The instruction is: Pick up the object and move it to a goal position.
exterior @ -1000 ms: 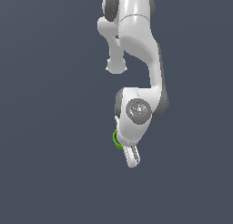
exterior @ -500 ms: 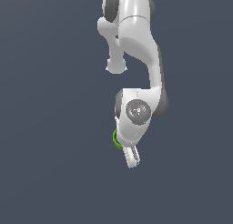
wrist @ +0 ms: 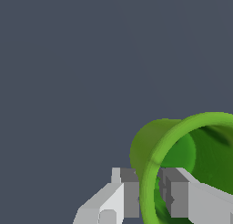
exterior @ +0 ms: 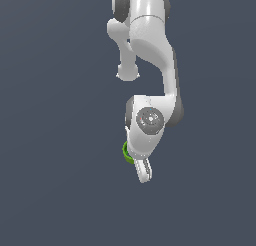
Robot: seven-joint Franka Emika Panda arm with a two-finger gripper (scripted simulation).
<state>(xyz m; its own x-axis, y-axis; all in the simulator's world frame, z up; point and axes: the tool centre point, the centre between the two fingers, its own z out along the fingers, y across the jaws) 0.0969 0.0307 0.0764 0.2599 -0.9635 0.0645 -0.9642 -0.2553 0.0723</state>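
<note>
Green hollow cup (wrist: pixel 159 143), thin rim pinched by blocky white claw (wrist: pixel 149 193)

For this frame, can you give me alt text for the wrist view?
Close-up of a bright green cup with its hollow opening toward the camera, its rim wall standing between the two grey-white fingers of the gripper, one finger outside the wall and one inside. The rest of the picture is plain dark grey-blue background.

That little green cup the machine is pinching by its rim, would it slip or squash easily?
The green cup looks rigid: its thin wall shows no dent between the end effector fingers. With one finger inside and one outside, the glossy rim might pivot or slip. Being round, it would probably roll if dropped.
</note>
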